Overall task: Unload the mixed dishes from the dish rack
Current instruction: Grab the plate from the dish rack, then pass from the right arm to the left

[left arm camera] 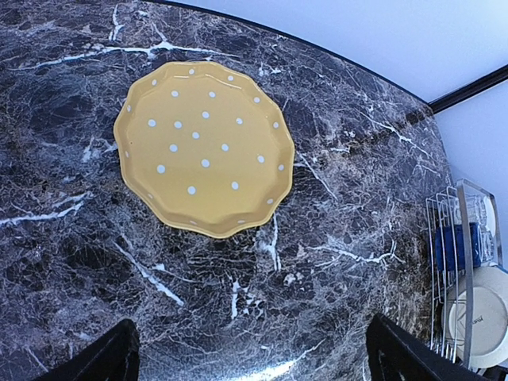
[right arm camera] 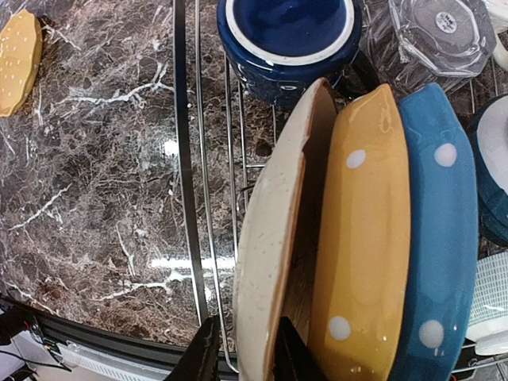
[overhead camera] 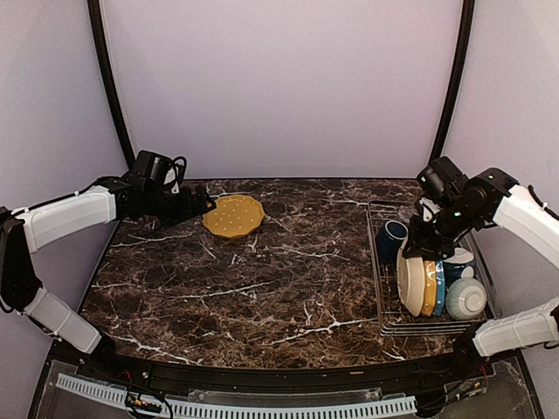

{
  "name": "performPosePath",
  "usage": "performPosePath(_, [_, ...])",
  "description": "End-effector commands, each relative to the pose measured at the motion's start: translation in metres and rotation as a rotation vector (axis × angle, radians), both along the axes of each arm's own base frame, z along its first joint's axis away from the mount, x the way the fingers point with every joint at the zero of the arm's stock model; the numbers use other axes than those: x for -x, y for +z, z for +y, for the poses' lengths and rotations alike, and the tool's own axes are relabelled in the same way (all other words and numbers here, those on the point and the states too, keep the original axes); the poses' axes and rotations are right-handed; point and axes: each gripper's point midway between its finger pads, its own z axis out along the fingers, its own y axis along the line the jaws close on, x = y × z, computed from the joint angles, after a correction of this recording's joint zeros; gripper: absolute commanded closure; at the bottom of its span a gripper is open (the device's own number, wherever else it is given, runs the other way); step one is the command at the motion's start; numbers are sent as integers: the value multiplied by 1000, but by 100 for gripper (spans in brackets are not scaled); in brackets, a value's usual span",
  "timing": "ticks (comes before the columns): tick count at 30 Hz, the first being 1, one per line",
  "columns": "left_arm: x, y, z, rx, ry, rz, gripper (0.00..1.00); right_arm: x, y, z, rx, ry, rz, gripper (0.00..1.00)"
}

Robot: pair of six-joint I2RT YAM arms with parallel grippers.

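Cream plate (right arm camera: 274,238) stands on edge at the left end of the stack in the rack (right arm camera: 184,159), at the lower right of the top view. Its rim runs straight up the right wrist frame from between the right fingers (right arm camera: 208,353), one on each face and close about it; whether they already pinch it I cannot tell. The left fingers (left arm camera: 99,357) gape wide and empty over the counter (left arm camera: 317,238) at far upper left, so the right arm is the nearer.

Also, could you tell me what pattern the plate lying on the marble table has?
The round plate is yellow with white dots, clearest in the left wrist view.
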Motion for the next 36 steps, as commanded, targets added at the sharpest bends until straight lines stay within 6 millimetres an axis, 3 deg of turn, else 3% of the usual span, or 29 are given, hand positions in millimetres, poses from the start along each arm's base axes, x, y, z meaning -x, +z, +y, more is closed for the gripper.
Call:
performPosePath(1, [11,2,-1,5,-22,-2,1,-6,-12,-3,38,-14,-4,78])
performPosePath(4, [13,2,-1,4,-25,-2,1,-7,-11,-3,48,-1,-5,86])
performPosePath(9, [15,1,-2,9,-30,3,1,-7,12,-5,51,23,-34,100])
performPosePath(19, [16,-3,-14,31,-55,22,1,-1,74,1,-48,68,-156,100])
performPosePath(24, [17,-1,-20,54,-73,29,1,3,118,22,-170,227,-290,100])
performPosePath(31, [20,15,-43,198,-129,34,1,1,217,63,-311,597,-776,100])
performPosePath(34, [24,27,-55,287,-169,42,1,-8,235,83,-306,730,-918,100])
performPosePath(36, [31,40,-66,362,-216,48,2,-22,232,103,-267,806,-964,100])
